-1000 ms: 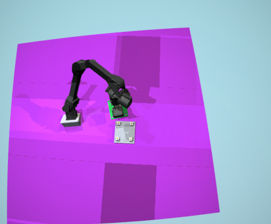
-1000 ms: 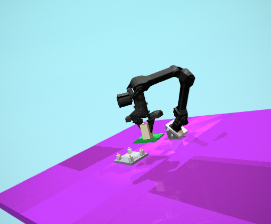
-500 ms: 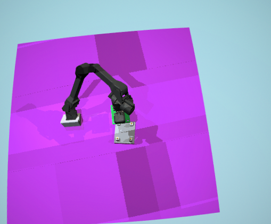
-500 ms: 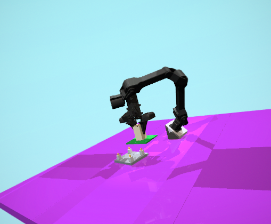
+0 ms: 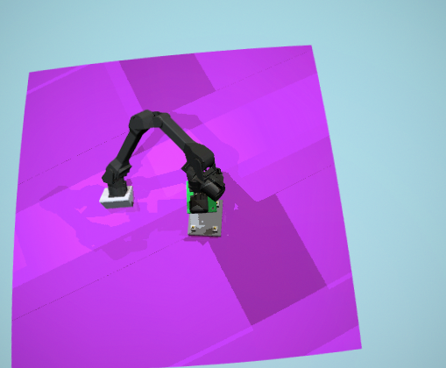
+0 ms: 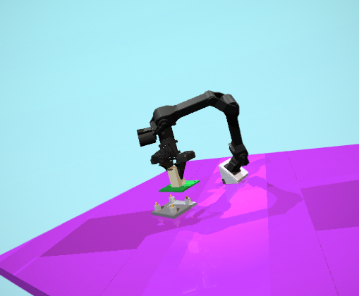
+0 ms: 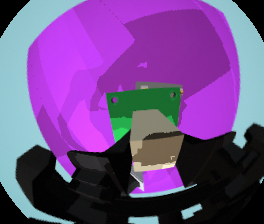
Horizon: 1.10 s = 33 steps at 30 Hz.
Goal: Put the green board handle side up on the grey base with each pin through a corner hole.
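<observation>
1. Handle point(image 6: 174, 179) point(image 7: 155, 152), pinched in the claw point(image 5: 199, 203) point(image 6: 176, 173) point(image 7: 148, 129), likely to keep the holes free.
2. Board point(image 5: 210, 210) point(image 6: 190, 184) point(image 7: 143, 100), above the base point(image 5: 204, 220) point(image 6: 165, 212) point(image 7: 155, 84), handle up; probably held high to clear the pins point(image 5: 215, 228) point(image 6: 156, 204) point(image 7: 182, 92).
3. From above, it covers only part of the base, so alignment likely needs more sideways travel.

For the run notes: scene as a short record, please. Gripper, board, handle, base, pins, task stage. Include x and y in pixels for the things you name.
gripper: shut on the handle point(image 6: 174, 176) point(image 7: 157, 150); fingers either side
board: green board point(image 5: 188, 206) point(image 6: 179, 187) point(image 7: 143, 102), held in the air, handle side up
base: grey base point(image 5: 205, 219) point(image 6: 163, 213), on the table point(image 5: 152, 307) point(image 6: 228, 261), partly under the board in the top view
pins: gold, four visible in the exterior view, none through a hole
stage: board not seated, not released
</observation>
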Available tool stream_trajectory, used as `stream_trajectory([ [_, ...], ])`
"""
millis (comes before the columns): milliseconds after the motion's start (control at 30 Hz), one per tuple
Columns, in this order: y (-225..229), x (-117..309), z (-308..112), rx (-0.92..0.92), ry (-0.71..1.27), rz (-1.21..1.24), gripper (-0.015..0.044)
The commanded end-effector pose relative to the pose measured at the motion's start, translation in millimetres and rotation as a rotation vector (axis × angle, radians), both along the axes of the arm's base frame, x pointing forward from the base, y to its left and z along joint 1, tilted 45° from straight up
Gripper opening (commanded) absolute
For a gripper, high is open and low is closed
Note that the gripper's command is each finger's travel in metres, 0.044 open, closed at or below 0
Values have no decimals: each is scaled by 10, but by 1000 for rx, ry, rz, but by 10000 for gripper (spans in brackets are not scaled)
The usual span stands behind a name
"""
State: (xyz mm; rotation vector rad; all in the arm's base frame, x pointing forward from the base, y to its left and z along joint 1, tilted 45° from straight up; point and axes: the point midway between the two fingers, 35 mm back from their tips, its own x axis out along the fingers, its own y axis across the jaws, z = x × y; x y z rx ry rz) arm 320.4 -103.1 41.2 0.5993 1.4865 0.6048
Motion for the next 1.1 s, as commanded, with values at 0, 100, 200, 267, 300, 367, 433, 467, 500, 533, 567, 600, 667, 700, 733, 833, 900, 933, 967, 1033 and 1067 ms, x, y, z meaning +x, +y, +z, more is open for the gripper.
stream_trajectory([
  [0,-67,18,-89,-2,19,-16,0],
  [100,-116,32,-149,-2,29,-27,0],
  [200,-165,44,-209,-1,39,-37,0],
  [267,-197,52,-250,-1,45,-44,0],
  [300,-213,55,-271,-1,48,-48,0],
  [367,-245,61,-312,-1,55,-55,0],
  [433,-276,67,-354,0,62,-62,0],
  [467,-292,69,-376,0,65,-65,0],
  [500,-308,71,-397,0,69,-69,0],
  [533,-320,72,-414,0,72,-72,0],
  [567,-328,73,-425,1,73,-74,0],
  [600,-331,73,-429,1,74,-75,0],
  [667,-317,73,-404,1,68,-71,0],
  [700,-310,73,-391,2,65,-69,0],
  [733,-303,73,-379,2,61,-67,0],
  [833,-303,73,-379,2,61,-67,0],
  [900,-303,73,-379,2,61,-67,0],
  [933,-303,73,-379,2,61,-67,0],
  [967,-303,73,-379,2,61,-67,0],
  [1033,-300,73,-385,2,62,-67,0],
  [1067,-297,73,-391,2,62,-67,0],
])
